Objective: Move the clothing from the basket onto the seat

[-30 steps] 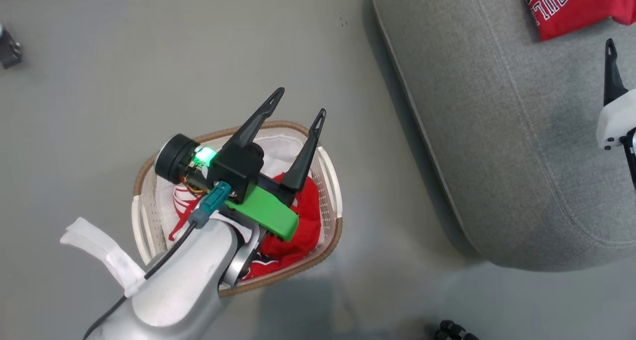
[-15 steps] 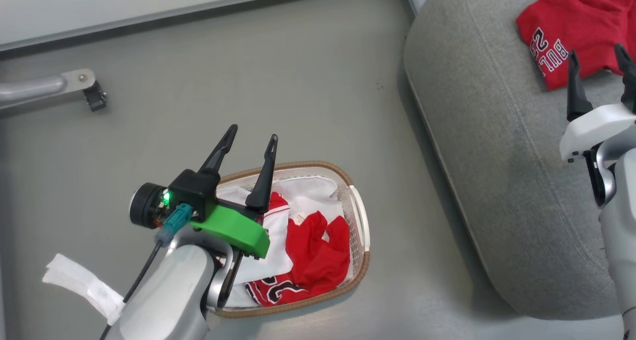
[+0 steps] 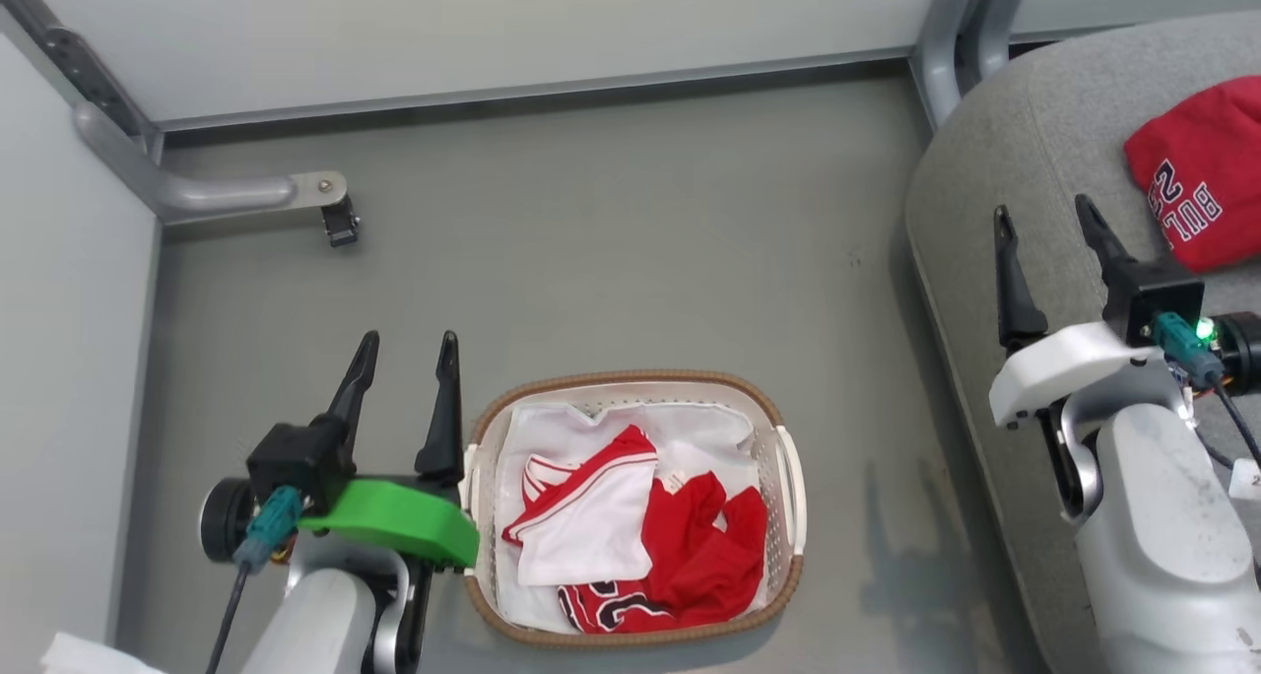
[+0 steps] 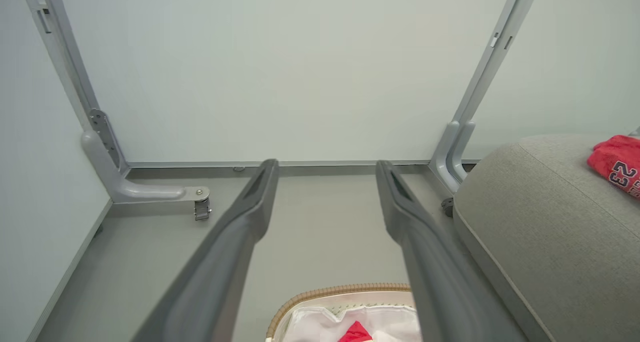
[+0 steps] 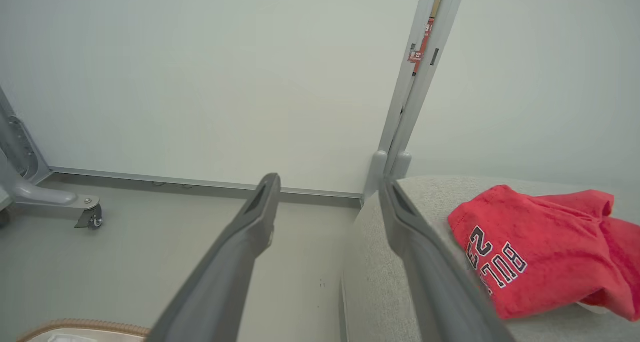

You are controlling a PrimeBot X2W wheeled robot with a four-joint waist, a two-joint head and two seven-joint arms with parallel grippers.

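The white basket (image 3: 791, 477) with its brown woven rim (image 4: 320, 294) stands on the floor and holds red clothing (image 3: 695, 551) with white trim. My left gripper (image 3: 408, 349) is open just left of the basket, nothing between its fingers (image 4: 250, 217). The grey seat (image 3: 985, 181) rises at the right, and one red jersey (image 3: 1197, 176) with dark lettering lies on it. Over the seat's left edge my right gripper (image 3: 1042, 219) is open and empty, left of the jersey (image 5: 530, 252). The seat (image 4: 540, 222) and the jersey (image 4: 617, 164) also appear in the left wrist view.
Pale panel walls close the space behind and at the left. A grey metal frame foot with a caster (image 3: 340, 223) stands on the floor at the back left. A grey upright post (image 3: 951, 33) stands beside the seat's far corner. Bare grey floor (image 3: 630, 250) lies beyond the basket.
The camera has swung, so the whole picture shifted. My left gripper has come off the basket to its left side. My right gripper has come into full view over the seat's edge.
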